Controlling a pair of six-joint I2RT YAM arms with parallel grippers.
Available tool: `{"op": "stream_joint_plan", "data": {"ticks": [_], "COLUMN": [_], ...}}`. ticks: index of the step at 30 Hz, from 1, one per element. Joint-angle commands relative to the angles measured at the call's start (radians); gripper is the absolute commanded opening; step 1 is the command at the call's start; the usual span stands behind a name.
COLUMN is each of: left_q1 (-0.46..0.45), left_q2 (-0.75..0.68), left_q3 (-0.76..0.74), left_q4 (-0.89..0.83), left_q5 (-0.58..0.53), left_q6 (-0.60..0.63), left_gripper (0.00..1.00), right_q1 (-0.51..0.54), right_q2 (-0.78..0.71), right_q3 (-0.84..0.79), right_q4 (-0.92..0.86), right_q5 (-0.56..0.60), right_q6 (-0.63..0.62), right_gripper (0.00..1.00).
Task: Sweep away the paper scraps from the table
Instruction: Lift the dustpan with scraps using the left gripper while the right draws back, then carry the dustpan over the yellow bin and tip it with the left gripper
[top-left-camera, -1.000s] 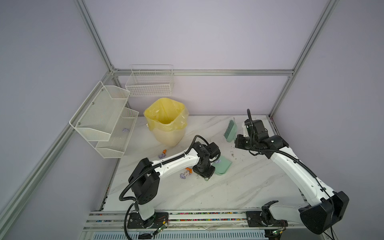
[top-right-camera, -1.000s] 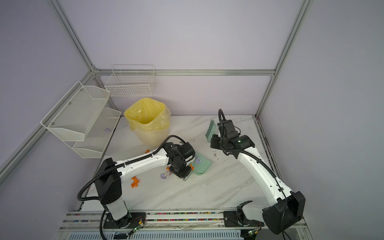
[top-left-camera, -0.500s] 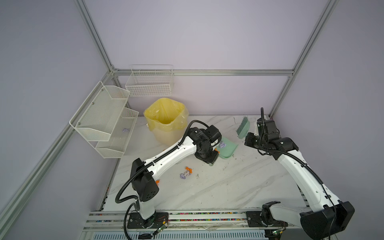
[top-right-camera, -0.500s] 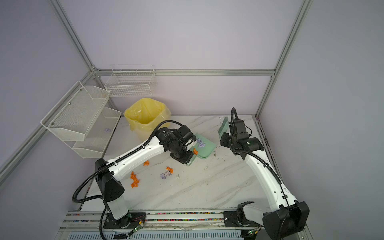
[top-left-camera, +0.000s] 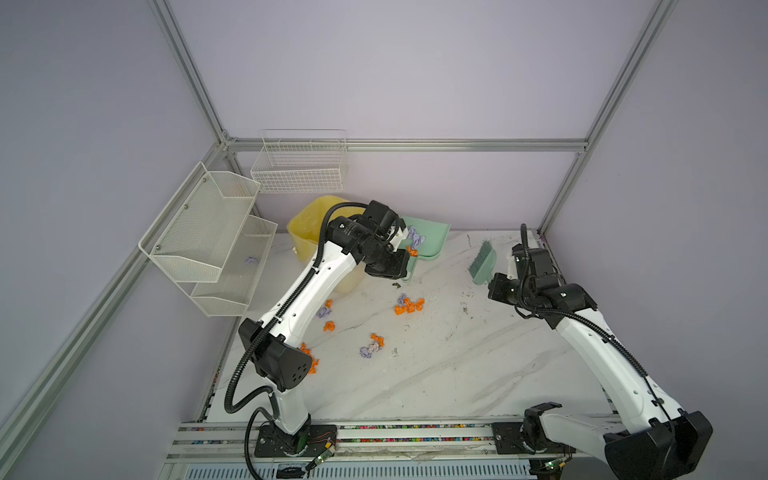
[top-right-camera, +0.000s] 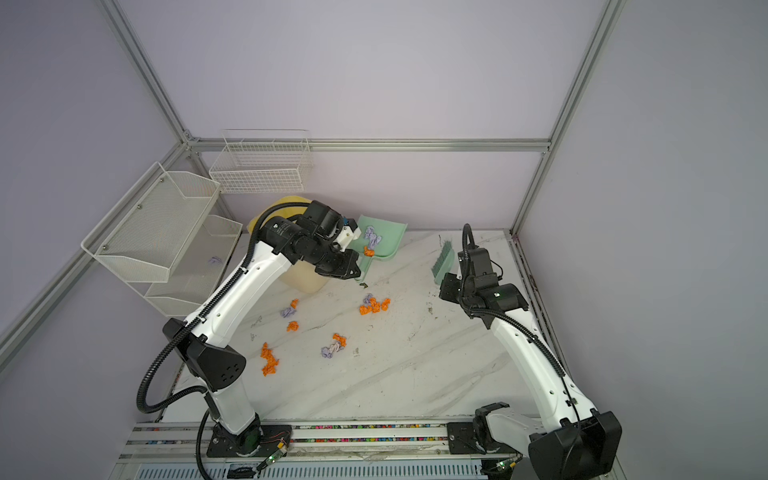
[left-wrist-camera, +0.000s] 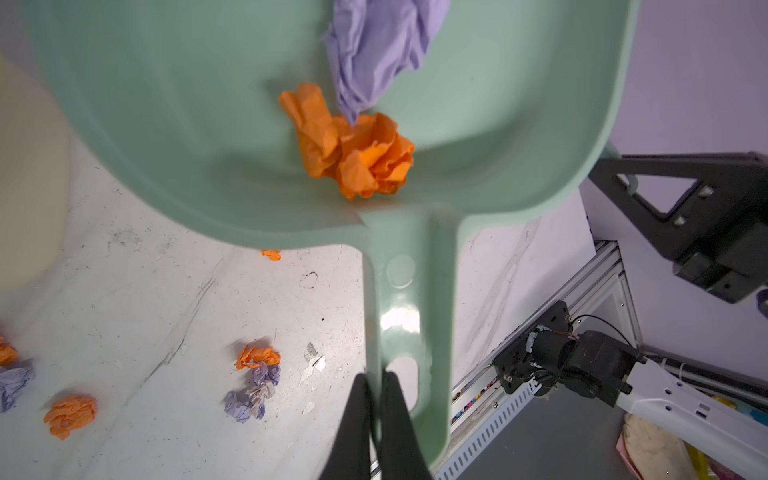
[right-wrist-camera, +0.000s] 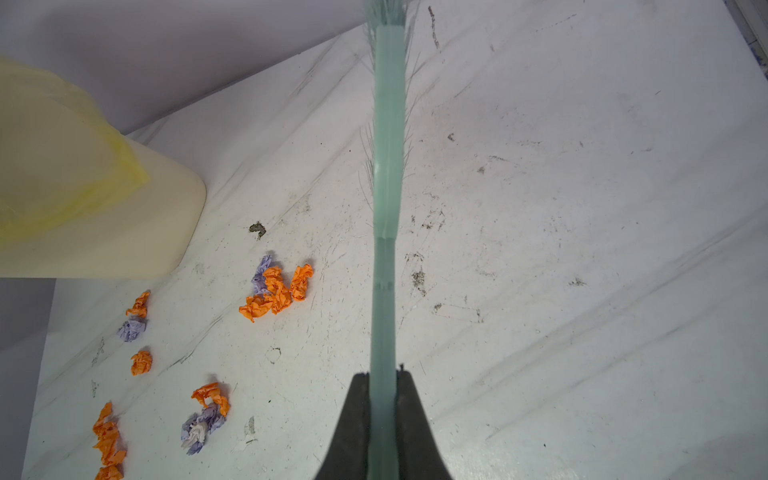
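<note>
My left gripper (left-wrist-camera: 377, 380) is shut on the handle of a green dustpan (top-left-camera: 428, 241), which hangs above the table (top-left-camera: 457, 374) at the back, just right of the bin. An orange wad (left-wrist-camera: 353, 158) and lavender paper (left-wrist-camera: 374, 50) lie in the pan. My right gripper (right-wrist-camera: 383, 380) is shut on the handle of a green brush (top-left-camera: 483, 262), held off the table at the right rear. Several paper scraps stay on the table: an orange-and-lavender cluster (top-left-camera: 409, 306), a mixed clump (top-left-camera: 372, 345), and others (top-left-camera: 326, 311) beside the left arm.
A bin lined with a yellow bag (top-left-camera: 307, 224) stands at the back left, partly behind my left arm. White mesh shelves (top-left-camera: 208, 232) hang on the left wall, with a lavender scrap (top-left-camera: 251, 260) on the lower tier. A wire basket (top-left-camera: 301, 166) hangs on the back wall.
My left arm has lifted the dustpan off the middle of the table and carried it back toward the bin. The right arm has drawn the brush away to the right.
</note>
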Motion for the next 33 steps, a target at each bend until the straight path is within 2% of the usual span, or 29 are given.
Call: {"op": "stream_joint_plan", "data": {"ticks": [1, 6, 16, 19, 25, 29, 33], "left_q1": [0.057, 0.145, 0.332, 0.369, 0.422, 0.460, 0.486], "left_q2": [-0.029, -0.080, -0.189, -0.226, -0.268, -0.288, -0.310], "left_q3": [0.081, 0.018, -0.232, -0.336, -0.463, -0.587, -0.648], "left_q4": [0.072, 0.237, 0.661, 0.800, 0.932, 1.140, 1.199], "left_q5": [0.093, 0.193, 0.406, 0.445, 0.499, 0.572, 0.598], "left_q6": [-0.045, -0.153, -0.434, -0.520, -0.605, -0.759, -0.808], "left_gripper": [0.00, 0.00, 0.00, 0.00, 0.00, 0.00, 0.00], "right_q1": [-0.003, -0.004, -0.002, -0.002, -0.004, -0.004, -0.002], "right_q2": [-0.020, -0.033, -0.030, -0.036, -0.030, -0.026, -0.020], "right_q3": [-0.016, -0.034, -0.032, -0.034, -0.037, -0.032, -0.033], "right_q4": [0.039, 0.055, 0.051, 0.050, 0.052, 0.054, 0.059], "right_q5": [-0.023, -0.034, -0.056, -0.056, -0.061, -0.061, -0.065], "right_q6": [0.001, 0.005, 0.005, 0.005, 0.001, 0.003, 0.010], "right_gripper": [0.00, 0.00, 0.00, 0.00, 0.00, 0.00, 0.00]}}
